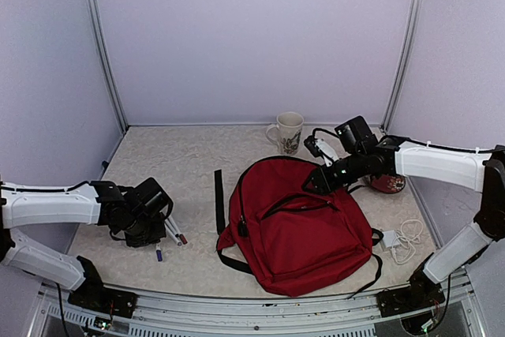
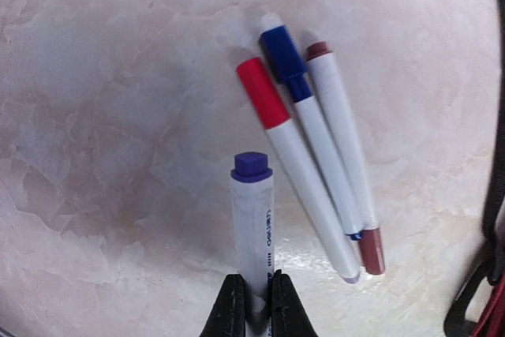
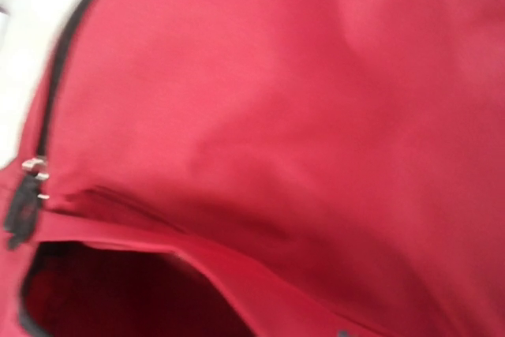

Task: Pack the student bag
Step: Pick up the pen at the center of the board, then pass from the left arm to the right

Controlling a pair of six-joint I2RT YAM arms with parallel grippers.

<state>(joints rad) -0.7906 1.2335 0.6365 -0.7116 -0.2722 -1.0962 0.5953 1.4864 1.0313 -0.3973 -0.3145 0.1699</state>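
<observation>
**Auditor:** State the position of the student bag (image 1: 304,234).

**Inspector:** It lies flat at the centre of the table (image 1: 173,171), front face up, with black straps trailing off its left side. Its front pocket is unzipped, and the right wrist view shows a dark gap under the red fabric with a zipper pull (image 3: 33,167) at the left end.

**Auditor:** Left gripper (image 2: 252,305)?

**Inspector:** It is low over the table, well left of the bag. The fingers are closed almost together, pinching the tail end of a purple-capped marker (image 2: 252,219). Three more markers lie side by side just beyond it: red-capped (image 2: 264,92), blue-capped (image 2: 316,140) and maroon-capped (image 2: 341,140).

**Auditor:** Right gripper (image 1: 317,181)?

**Inspector:** It is at the bag's upper right edge, over the opening. Its fingers show in no view clearly enough, so I cannot tell how far apart they stand or whether they hold anything.

**Auditor:** Other items?

**Inspector:** A patterned mug (image 1: 289,131) stands behind the bag, and a white cable (image 1: 404,239) lies to its right.
</observation>
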